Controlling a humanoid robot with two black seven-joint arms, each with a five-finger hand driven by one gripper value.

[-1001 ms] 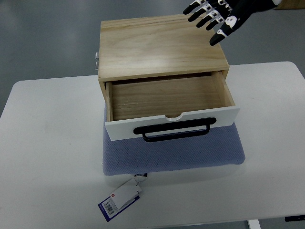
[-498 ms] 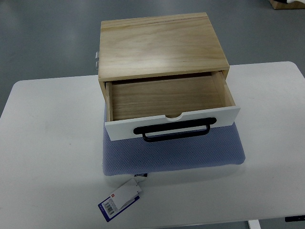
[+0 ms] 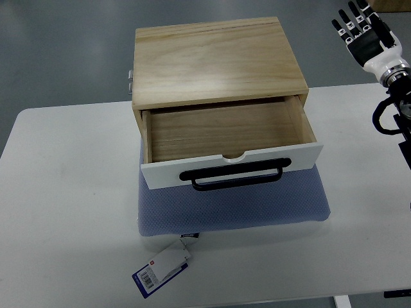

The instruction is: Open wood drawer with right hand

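A light wood drawer box (image 3: pixel 215 58) stands on a blue-grey pad (image 3: pixel 234 205) on the white table (image 3: pixel 64 212). Its drawer (image 3: pixel 225 131) is pulled out toward me and is empty inside. The drawer has a white front (image 3: pixel 160 173) with a black bar handle (image 3: pixel 232 174). My right hand (image 3: pixel 363 29) is at the upper right, well away from the box and to the right of it. Its fingers are straight and spread, pointing away from me, and hold nothing. The left arm does not show.
A white and blue tag (image 3: pixel 162 266) lies on the table in front of the pad's left corner. A metal fitting (image 3: pixel 130 80) sticks out at the box's left rear. Grey floor lies beyond the table.
One second ago the right hand was above the box's back right corner. Half a second ago it was out of view. Now it shows again at the right edge, fingers spread. The drawer has not moved.
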